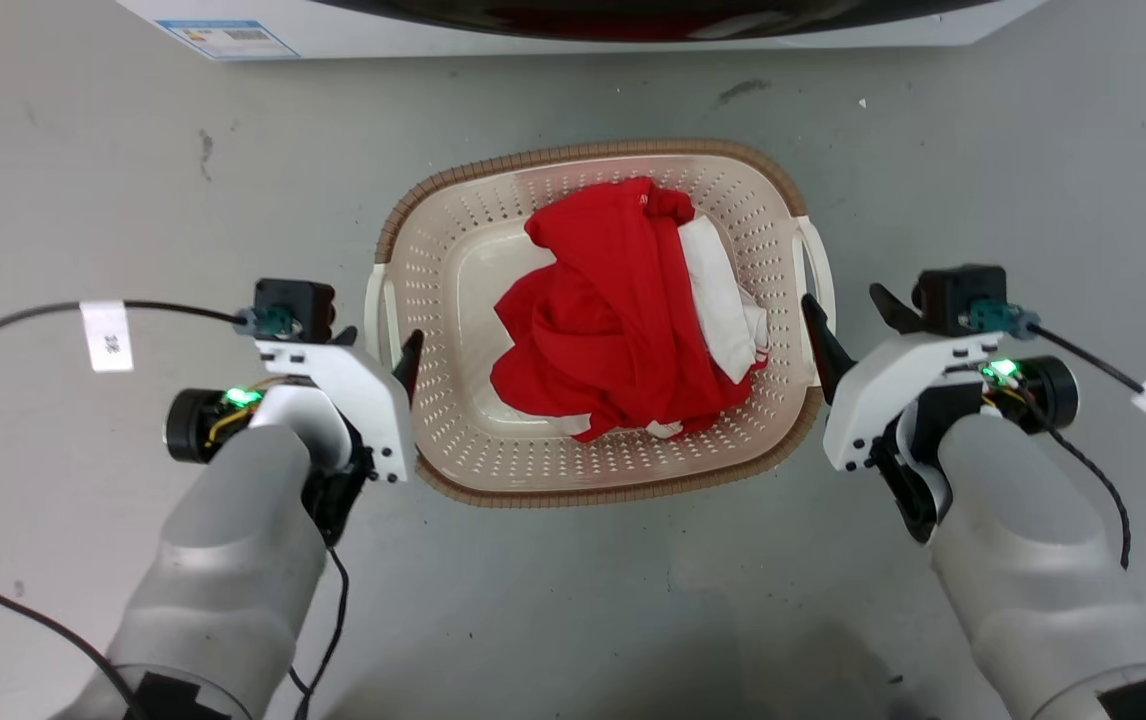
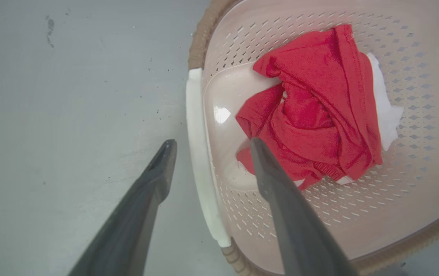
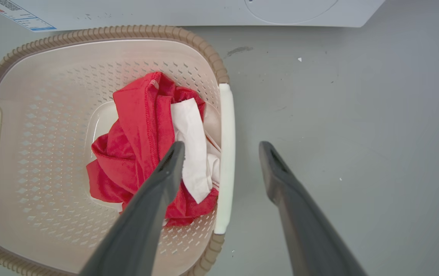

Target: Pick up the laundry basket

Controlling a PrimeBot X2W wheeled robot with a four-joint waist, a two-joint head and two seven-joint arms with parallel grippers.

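The laundry basket [image 1: 593, 152] stands on the grey floor, cream and perforated with a brown woven-look rim. A crumpled red garment [image 1: 623, 310] and a white cloth [image 1: 723, 300] lie inside it. My left gripper [image 1: 379, 336] is open above the basket's left white handle [image 2: 200, 153], one finger outside the basket and one over its inside [image 2: 212, 142]. My right gripper [image 1: 845, 300] is open too, straddling the right white handle [image 3: 225, 153] in the same way [image 3: 222, 145]. Neither gripper's fingers touch the handles as far as I can tell.
The white front of a washing machine [image 1: 333, 30] runs along the far side, just beyond the basket. Black cables with white tags [image 1: 105, 335] trail from both wrists. Bare grey floor [image 1: 83, 180] lies left and right of the basket.
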